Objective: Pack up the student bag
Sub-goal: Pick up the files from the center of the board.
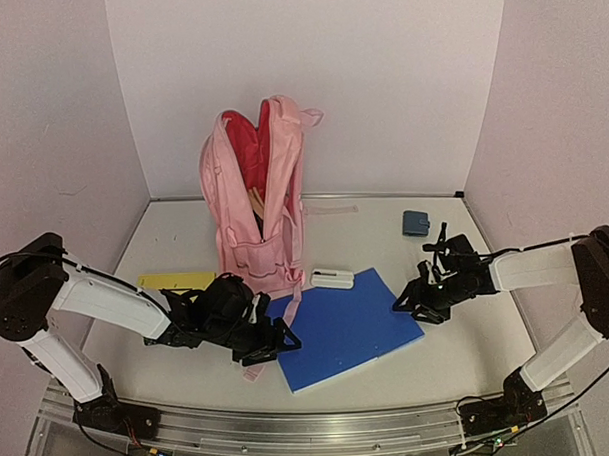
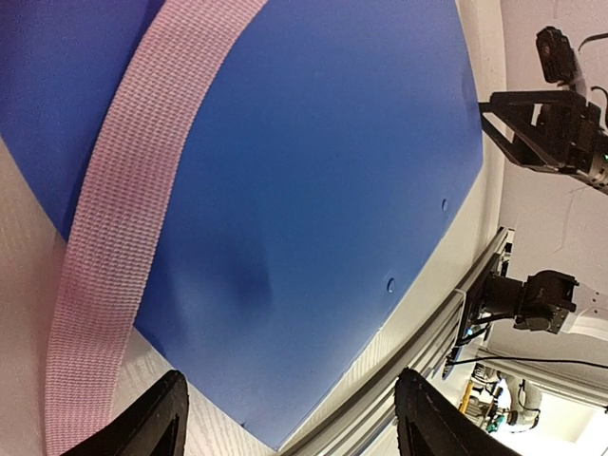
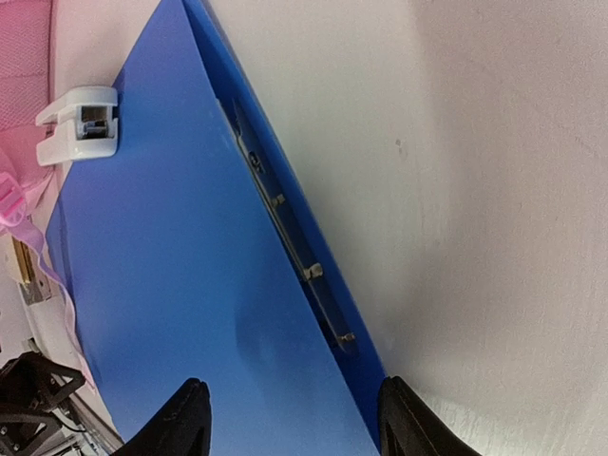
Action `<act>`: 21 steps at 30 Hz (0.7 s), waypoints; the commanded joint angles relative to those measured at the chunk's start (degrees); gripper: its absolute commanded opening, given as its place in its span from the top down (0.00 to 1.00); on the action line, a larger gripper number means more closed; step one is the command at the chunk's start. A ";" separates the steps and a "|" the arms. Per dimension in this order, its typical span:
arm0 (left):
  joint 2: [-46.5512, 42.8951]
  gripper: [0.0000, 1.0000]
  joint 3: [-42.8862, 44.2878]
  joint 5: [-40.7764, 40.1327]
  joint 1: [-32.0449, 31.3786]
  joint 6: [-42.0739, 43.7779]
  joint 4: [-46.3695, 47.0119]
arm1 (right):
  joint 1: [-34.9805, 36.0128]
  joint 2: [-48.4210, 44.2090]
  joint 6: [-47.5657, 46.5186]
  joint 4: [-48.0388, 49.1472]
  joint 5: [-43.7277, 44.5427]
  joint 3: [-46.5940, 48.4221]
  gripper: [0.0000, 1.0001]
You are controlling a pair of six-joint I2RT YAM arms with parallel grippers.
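Note:
The light-pink student bag [image 1: 253,195] stands upright at the back middle, its top open on red lining. One pink strap [image 2: 123,218] lies across the left end of a blue folder [image 1: 345,327] that lies flat in front of the bag. My left gripper [image 1: 272,344] is open and empty at the folder's left edge; its dark fingertips [image 2: 152,423] show wide apart over the near corner. My right gripper [image 1: 407,302] is open and empty over the folder's right spine edge [image 3: 313,275], with fingertips [image 3: 180,418] on either side.
A white stapler-like item [image 1: 332,278] lies at the folder's far edge and also shows in the right wrist view [image 3: 81,123]. A yellow flat item [image 1: 176,281] lies left of the bag. A small blue-grey case [image 1: 416,222] sits at the back right. A metal rail [image 1: 292,429] runs along the near edge.

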 commanded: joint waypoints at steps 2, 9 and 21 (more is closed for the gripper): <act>-2.62 0.26 0.65 -1.48 -0.86 -1.89 -2.92 | 0.11 -2.97 0.56 0.21 -6.72 -1.57 0.42; -0.74 0.28 -1.17 -2.85 -1.26 -3.72 -2.44 | 0.07 -0.10 0.25 2.48 -7.88 -2.95 0.44; -0.35 0.31 -0.89 -6.10 -2.19 -4.75 -5.75 | 0.05 1.28 0.39 4.47 -7.60 -4.87 0.46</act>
